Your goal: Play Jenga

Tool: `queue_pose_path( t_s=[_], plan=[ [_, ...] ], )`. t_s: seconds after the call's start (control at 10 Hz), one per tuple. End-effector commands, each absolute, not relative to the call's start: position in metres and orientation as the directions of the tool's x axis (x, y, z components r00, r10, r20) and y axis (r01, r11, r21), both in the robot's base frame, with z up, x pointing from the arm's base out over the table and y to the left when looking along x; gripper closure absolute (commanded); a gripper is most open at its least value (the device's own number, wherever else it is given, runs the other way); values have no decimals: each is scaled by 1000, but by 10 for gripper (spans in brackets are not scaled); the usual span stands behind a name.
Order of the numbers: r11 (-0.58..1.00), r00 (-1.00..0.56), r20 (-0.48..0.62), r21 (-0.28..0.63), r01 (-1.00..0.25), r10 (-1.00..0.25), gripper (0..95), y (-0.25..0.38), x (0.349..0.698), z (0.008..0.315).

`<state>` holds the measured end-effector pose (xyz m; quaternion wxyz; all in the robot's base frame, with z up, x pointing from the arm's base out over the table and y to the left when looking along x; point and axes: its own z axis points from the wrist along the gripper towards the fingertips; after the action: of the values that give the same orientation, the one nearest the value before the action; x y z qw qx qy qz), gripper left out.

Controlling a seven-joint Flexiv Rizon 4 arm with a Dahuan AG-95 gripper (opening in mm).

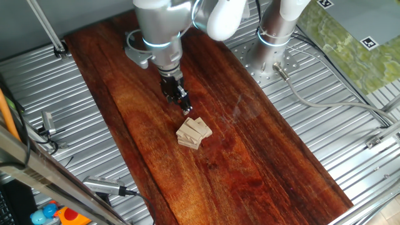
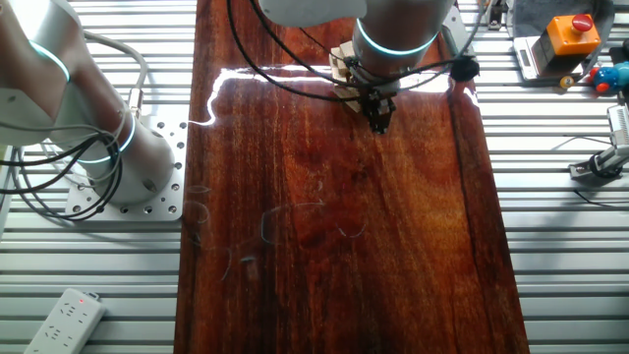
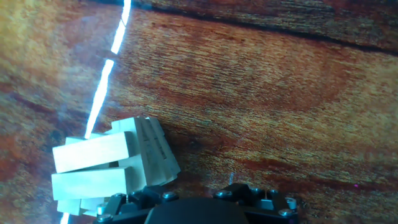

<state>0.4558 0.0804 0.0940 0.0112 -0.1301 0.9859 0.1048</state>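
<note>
I see the Jenga point(image 1: 194, 133) as a small pile of pale wood blocks, laid crosswise in a few layers. It sits on the board point(image 1: 262, 156), about the middle of its width and well away from both long edges. In the hand view the pile point(image 3: 115, 165) is at the lower left, and the top blocks look a bit turned, not lined up neatly. In the other fixed view the arm hides most of the pile point(image 2: 341, 65), so I see just a corner of it near the far end of the board point(image 2: 334, 216).

The gripper point(image 1: 185, 107) hangs just beside the pile, pointing down at the board. Its tips look close together, but I cannot tell if it is open or closed. I cannot tell if it touches the blocks either. It holds nothing that I can see.

The board is dark red-brown wood, shiny, with long grain lines. A bright strip of light point(image 3: 107, 74) shines on it. Faint scratches point(image 2: 295, 221) show near its middle.

Under the board is a table point(image 1: 350, 144) of ribbed silver metal. A second arm's base point(image 2: 128, 157) is bolted to it. A white power strip point(image 2: 64, 320) lies at one corner. A box with a red button point(image 2: 570, 34) sits at another.
</note>
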Motion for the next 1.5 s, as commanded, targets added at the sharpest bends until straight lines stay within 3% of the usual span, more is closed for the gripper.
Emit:
queue_pose_path(
  t_s=[0.1, 0.2, 0.6, 0.7, 1.5],
  plan=[
    [949, -969, -37, 197, -246, -244, 380, 70, 455, 98],
    [949, -968, -36, 189, -251, -248, 190, 61, 454, 100],
    [958, -976, -36, 189, -216, -214, 190, 59, 455, 101],
    [955, -975, -32, 198, -222, -220, 380, 54, 454, 102],
    [918, -974, -69, 323, -228, -217, 380, 32, 459, 96]
  ],
)
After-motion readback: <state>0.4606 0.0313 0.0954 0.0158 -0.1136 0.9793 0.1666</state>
